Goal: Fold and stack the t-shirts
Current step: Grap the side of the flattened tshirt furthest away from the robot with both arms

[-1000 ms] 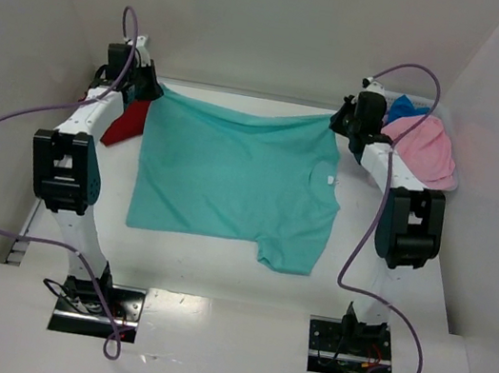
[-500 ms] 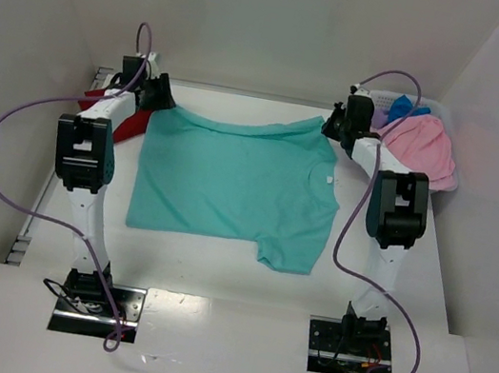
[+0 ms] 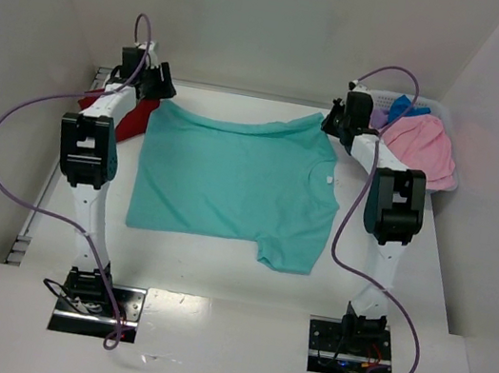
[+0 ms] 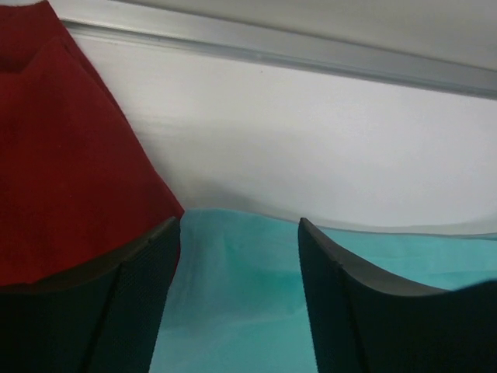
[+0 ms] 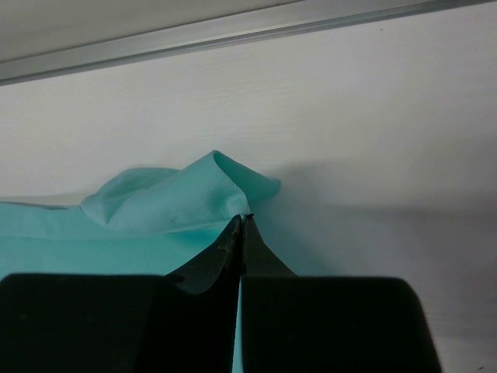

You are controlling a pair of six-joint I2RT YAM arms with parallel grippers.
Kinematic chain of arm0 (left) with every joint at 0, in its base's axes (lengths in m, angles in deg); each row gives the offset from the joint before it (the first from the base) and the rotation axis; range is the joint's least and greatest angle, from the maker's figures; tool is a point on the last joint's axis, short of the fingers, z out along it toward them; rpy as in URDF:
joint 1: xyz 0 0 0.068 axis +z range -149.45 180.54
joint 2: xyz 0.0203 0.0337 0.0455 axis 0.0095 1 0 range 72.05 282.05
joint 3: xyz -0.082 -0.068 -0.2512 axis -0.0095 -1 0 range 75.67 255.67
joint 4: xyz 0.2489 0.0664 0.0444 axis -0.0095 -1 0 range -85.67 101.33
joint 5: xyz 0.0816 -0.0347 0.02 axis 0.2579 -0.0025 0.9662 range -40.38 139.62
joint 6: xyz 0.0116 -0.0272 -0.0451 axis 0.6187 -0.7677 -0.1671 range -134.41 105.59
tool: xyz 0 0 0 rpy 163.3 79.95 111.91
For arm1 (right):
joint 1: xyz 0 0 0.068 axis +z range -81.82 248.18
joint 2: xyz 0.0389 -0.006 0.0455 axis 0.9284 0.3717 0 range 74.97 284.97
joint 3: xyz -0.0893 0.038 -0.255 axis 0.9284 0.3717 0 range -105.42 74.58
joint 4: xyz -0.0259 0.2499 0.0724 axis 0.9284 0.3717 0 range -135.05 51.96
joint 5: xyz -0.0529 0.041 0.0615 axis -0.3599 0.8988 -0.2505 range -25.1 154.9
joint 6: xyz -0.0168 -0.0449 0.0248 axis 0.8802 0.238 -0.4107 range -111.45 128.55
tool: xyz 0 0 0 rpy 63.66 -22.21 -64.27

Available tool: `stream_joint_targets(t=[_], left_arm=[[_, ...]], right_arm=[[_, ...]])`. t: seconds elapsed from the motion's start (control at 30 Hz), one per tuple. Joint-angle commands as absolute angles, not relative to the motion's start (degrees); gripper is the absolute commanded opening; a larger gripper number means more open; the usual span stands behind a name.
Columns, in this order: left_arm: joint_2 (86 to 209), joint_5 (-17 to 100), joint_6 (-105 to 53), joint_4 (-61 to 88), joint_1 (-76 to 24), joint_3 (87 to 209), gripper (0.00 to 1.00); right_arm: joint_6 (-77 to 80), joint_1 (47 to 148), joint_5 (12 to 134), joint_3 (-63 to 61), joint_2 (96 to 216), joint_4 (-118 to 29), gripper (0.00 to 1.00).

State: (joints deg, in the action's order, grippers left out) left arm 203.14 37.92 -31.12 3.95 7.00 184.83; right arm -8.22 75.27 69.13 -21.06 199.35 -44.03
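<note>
A dark red fabric t-shirt point(image 4: 66, 148) lies bunched at the far left of the white surface point(image 3: 215, 272), just beside the left gripper point(image 4: 239, 225). Its fingers stand apart over the far left corner of the soft teal short-sleeved t-shirt point(image 3: 231, 179), which is spread flat mid-surface. The right gripper point(image 5: 242, 219) is pinched together on that shirt's far right corner.

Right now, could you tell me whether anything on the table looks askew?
The teal t-shirt lies unevenly: its far right corner is bunched up in the shut right tool, while the left tool stands open, holding nothing.
</note>
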Motion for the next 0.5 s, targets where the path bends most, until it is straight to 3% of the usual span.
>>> stream_joint_targets(t=[0.0, 0.33, 0.43, 0.47], left_arm=[[205.4, 40.8, -30.7, 3.3, 7.3, 187.8, 0.69], [207.5, 40.9, -31.7, 2.5, 7.3, 187.4, 0.52], [208.0, 40.9, -31.7, 2.5, 7.3, 187.4, 0.4], [208.0, 40.9, -31.7, 2.5, 7.3, 187.4, 0.31]], right_arm=[[-6.8, 75.2, 70.0, -25.2, 201.2, -44.3, 0.0], [-6.3, 75.2, 70.0, -25.7, 201.7, -43.3, 0.0], [-5.8, 75.2, 69.5, -26.2, 201.7, -43.3, 0.0], [-5.8, 75.2, 69.5, -26.2, 202.2, -43.3, 0.0]])
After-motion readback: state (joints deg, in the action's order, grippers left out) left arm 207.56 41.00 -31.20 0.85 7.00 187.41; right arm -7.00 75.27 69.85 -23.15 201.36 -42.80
